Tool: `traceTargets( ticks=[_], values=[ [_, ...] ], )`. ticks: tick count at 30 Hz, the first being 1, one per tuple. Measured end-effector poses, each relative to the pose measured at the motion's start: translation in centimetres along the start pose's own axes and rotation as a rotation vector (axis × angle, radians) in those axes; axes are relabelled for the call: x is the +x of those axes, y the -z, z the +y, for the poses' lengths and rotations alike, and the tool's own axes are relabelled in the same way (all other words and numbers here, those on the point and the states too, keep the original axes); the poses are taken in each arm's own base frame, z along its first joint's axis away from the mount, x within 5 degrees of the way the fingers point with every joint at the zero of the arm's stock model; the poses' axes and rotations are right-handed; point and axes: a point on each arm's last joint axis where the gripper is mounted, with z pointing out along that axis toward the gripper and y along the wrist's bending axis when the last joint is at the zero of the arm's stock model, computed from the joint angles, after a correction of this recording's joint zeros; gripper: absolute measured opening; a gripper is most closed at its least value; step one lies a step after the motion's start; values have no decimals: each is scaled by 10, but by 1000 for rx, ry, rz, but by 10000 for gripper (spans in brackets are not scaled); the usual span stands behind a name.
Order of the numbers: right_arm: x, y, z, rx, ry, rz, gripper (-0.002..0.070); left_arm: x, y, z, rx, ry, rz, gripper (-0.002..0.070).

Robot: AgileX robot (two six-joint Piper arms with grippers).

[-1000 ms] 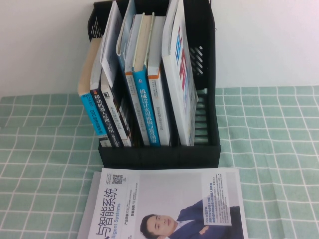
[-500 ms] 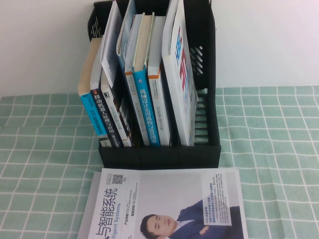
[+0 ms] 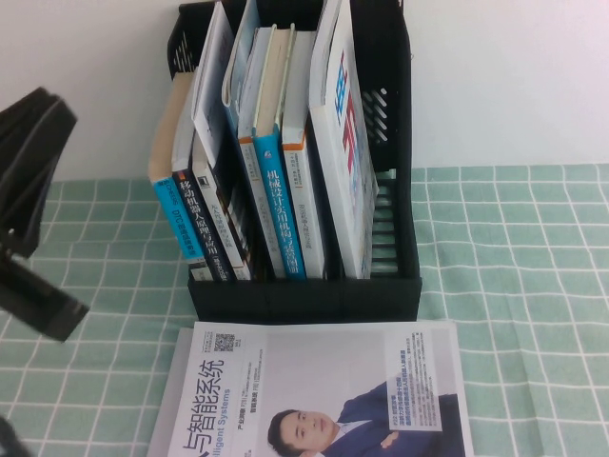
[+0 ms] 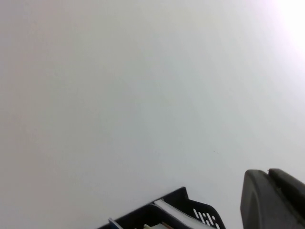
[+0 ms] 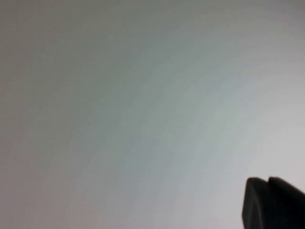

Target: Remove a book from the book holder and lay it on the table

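Observation:
The book [image 3: 347, 143], a thin white magazine with red and blue letters, stands upright in the rightmost slot of the black book holder [image 3: 304, 297]. The holder stands at the back middle of the green checked table [image 3: 514, 276]. My left arm [image 3: 33, 190] shows as a dark shape at the left edge, well left of the holder. My left gripper [image 4: 267, 172] is shut and empty, pointing at the white wall above the holder's top corner [image 4: 176, 200]. My right gripper [image 5: 268, 180] is shut and empty, facing only blank wall; it does not show in the high view.
A white magazine picturing a man in a suit [image 3: 314, 390] lies flat on the table in front of the holder. Thicker blue- and orange-spined books [image 3: 276, 190] fill the holder's other slots. A white wall rises behind it.
My left arm has come into the high view at the left edge, where nothing showed before. The books, holder and magazine have not moved.

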Motion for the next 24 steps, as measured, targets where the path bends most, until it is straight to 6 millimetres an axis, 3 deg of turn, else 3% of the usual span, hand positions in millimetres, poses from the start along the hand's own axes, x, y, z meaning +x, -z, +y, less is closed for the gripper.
traceTargets(
  ticks=[6, 14, 19, 24],
  values=[
    [-3, -29, -6, -82, -96, 193, -2, 8, -43, 11, 56, 109, 97, -3],
    [21, -78, 8, -177, -171, 386, -2, 54, -88, 22, 93, 279, 289, -2],
    [46, -106, 24, -243, -154, 484, -2, 78, -107, 14, 147, 307, 362, -3],
    [59, -127, 45, -316, -154, 444, -2, 94, -125, 2, 201, 330, 403, -3]
  ],
)
